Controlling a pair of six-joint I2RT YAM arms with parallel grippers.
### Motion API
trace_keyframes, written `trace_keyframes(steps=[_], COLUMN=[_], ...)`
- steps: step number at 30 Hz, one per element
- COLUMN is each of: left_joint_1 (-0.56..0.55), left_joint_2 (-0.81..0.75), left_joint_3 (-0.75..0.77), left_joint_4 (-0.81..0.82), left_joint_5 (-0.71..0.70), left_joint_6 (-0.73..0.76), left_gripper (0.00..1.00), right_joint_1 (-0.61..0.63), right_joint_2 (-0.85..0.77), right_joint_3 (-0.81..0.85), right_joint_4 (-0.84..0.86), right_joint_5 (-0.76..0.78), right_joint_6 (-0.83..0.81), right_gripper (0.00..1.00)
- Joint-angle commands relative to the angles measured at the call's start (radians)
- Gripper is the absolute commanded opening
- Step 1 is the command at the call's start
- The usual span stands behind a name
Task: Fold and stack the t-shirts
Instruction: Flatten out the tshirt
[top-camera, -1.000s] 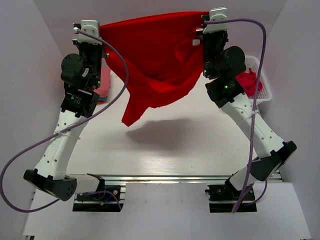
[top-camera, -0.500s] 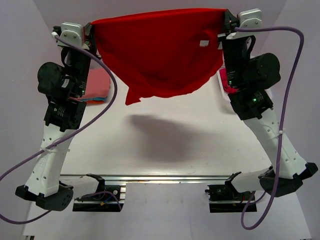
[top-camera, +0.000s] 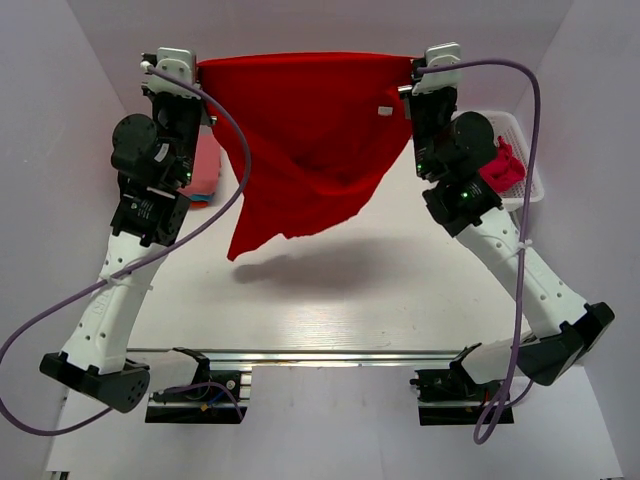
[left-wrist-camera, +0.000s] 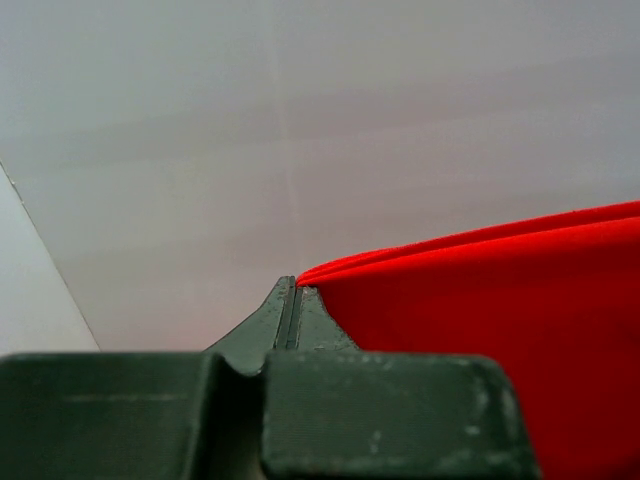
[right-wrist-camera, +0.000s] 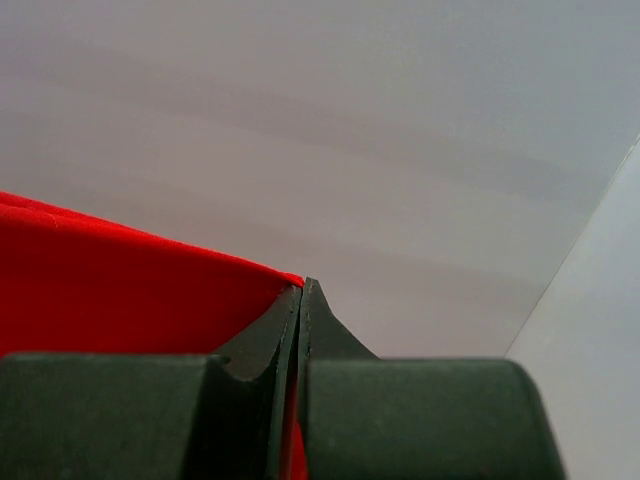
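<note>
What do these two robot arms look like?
The left arm and right arm share white tapered links, chunky black joints and black bases. A lilac cable loops along each. The left end effector and right end effector have dark wedge-shaped fingers.

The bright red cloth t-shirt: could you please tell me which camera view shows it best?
The top external view: the whole bright red cloth t-shirt hangs spread between the left gripper and right gripper, its white neck tag visible. Each wrist view shows only a red corner pinched between shut fingers.
</note>
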Motion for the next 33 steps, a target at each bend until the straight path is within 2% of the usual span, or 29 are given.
trace_keyframes(steps=[1, 7, 12, 16, 23, 29, 33], left_joint_1=[0.037, 0.037, 0.037, 0.046, 0.046, 0.046, 0.046], left_joint_2=[-0.092, -0.229, -0.275, -0.297, -0.332, -0.312, -0.211], left_joint_3=[0.018, -0.025, -0.019, 0.004, -0.008, -0.183, -0.391], left_joint_4=[0.020, -0.031, -0.081, -0.116, -0.143, -0.037, 0.139], left_joint_5=[-0.113, 0.015, 0.099, 0.183, 0.230, 0.141, 0.055], left_joint_6=[0.025, -0.010, -0.051, -0.071, -0.090, -0.090, -0.081], left_gripper=[0.00, 0.00, 0.00, 0.00, 0.00, 0.00, 0.00], right_joint_1=[-0.042, -0.039, -0.042, -0.039, -0.040, -0.046, -0.048], right_joint_2=[-0.099, -0.202, -0.291, -0.363, -0.428, -0.391, -0.299], right_joint_3=[0.026, -0.010, -0.017, -0.048, -0.115, -0.310, -0.459], right_joint_4=[0.108, -0.010, -0.093, -0.121, -0.127, 0.023, 0.183], right_joint_5=[0.148, 0.045, -0.062, -0.134, -0.156, -0.049, 0.144], right_joint_6=[0.027, 0.127, 0.191, 0.215, 0.224, 0.245, 0.317], right_gripper=[0.00, 0.00, 0.00, 0.00, 0.00, 0.00, 0.00])
